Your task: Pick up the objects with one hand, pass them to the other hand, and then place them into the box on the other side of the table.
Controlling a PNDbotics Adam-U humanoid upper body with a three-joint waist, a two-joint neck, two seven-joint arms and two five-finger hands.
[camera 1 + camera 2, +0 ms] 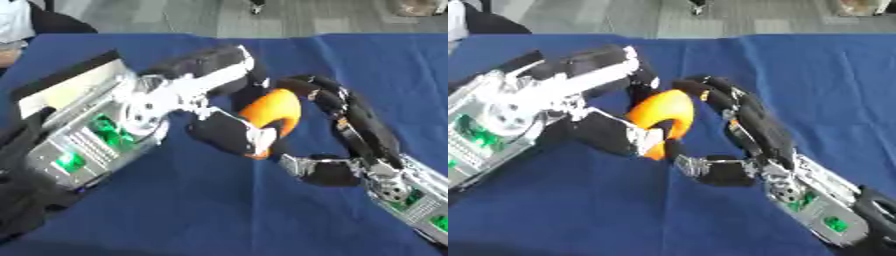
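Meeting above the blue surface (219, 210), both hands flank one orange object (273, 111). Left hand (229, 131) grips its lower side; right hand (337, 107) stands open at its right side.

A glossy orange curved object (273, 114), smooth and rounded like a thick crescent or ring segment, sits between the two hands above the blue cloth-covered tabletop (219, 210). It stands roughly on edge, its broad rounded upper part towards the far side and a narrower tip pointing down and towards the robot. Its surface is a uniform bright orange, paler where light catches the top. The left hand (229, 131) has fingers curled against its left side and lower end, covering part of it, while the right hand (724, 107) arches its dark fingers openly beside its right edge. Whether it is hollow cannot be told.
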